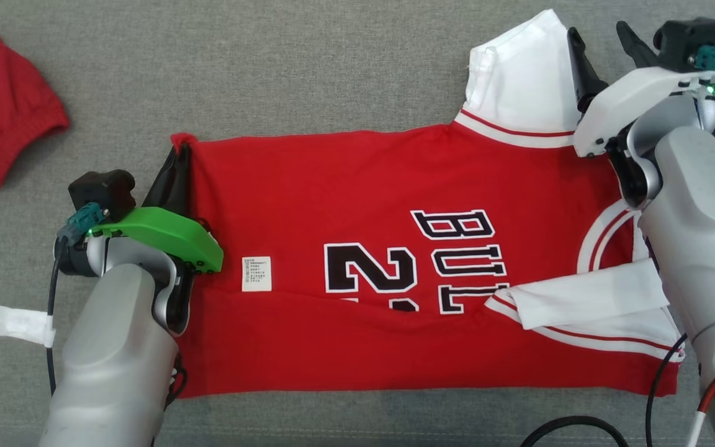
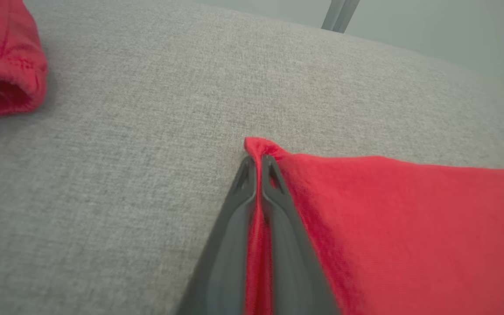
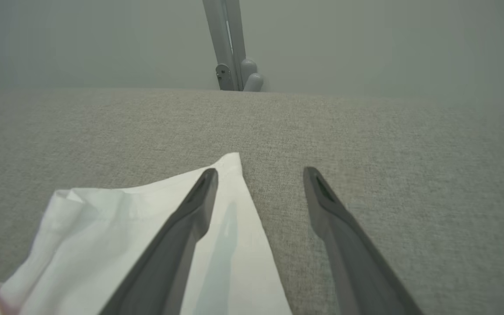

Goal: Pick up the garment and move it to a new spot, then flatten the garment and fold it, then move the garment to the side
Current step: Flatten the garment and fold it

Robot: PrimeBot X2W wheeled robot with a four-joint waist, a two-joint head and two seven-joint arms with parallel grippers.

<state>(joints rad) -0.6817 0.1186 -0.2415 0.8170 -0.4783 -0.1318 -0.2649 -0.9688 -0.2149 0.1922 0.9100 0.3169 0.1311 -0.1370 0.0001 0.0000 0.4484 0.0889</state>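
One corner of the red jersey [image 1: 364, 186] sits clenched in the left gripper's [image 2: 258, 164] jaws, while the right gripper's [image 3: 258, 173] jaws stand released, straddling the white sleeve's [image 3: 155, 205] edge.

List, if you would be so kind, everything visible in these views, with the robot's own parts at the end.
jersey: one, red with white sleeves and black lettering, spread out mid-surface
label: one, white, on the jersey beside the left arm
other garment: one, red, at the surface's far left
surface: one, grey fabric, under everything
post: one, pale metal, beyond the surface's far edge
left gripper: one, dark fingers, shut on the jersey's far left corner
right gripper: one, dark fingers, open, one finger over the far white sleeve, the other over bare surface
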